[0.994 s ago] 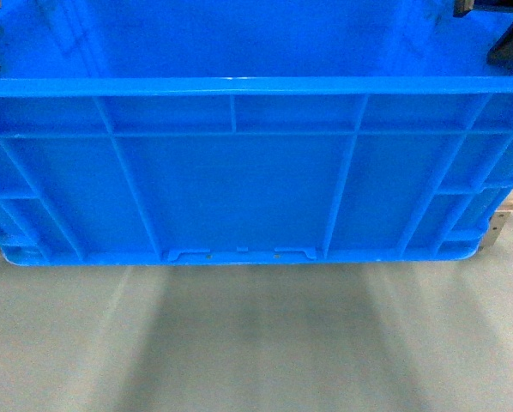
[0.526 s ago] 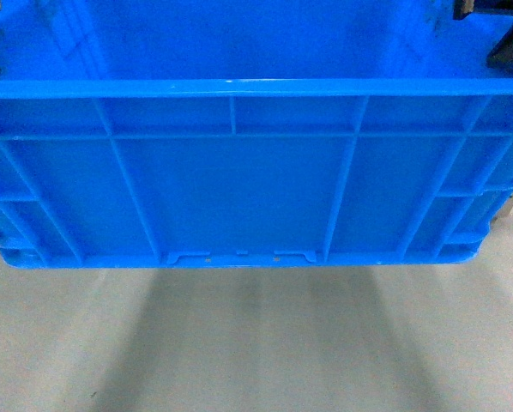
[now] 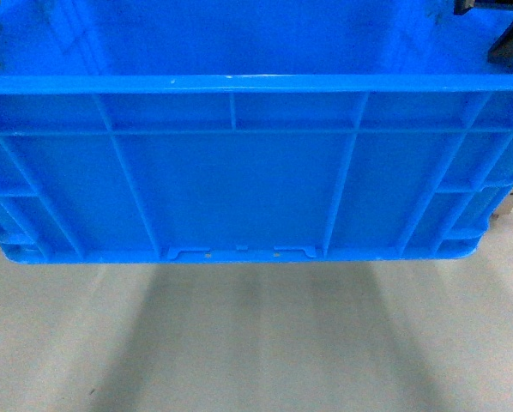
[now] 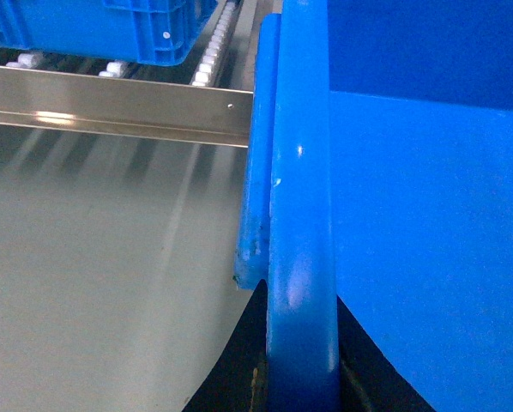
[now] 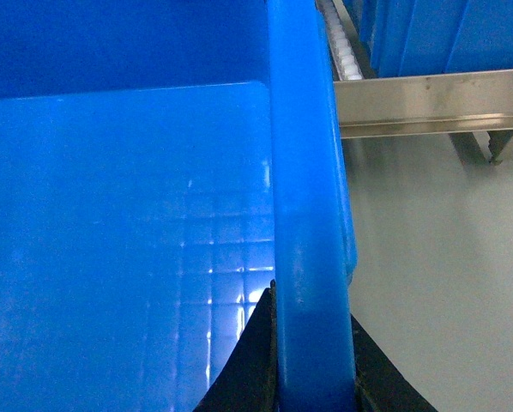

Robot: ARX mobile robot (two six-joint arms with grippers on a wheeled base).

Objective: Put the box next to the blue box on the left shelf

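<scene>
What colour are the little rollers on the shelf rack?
White, on grey metal rails. The rollers show best in the left wrist view, beside the other blue box.

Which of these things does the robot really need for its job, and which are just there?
Needed:
- carried crate
- left tool and right tool, each clamped on its rim
- roller shelf

Just there:
- blue crate already on the shelf
- grey floor
- other crates on the right rack

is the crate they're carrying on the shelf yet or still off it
Off it. The box hangs over bare floor, a pincer clamped on each side rim, left and right; the roller shelf lies ahead.
</scene>
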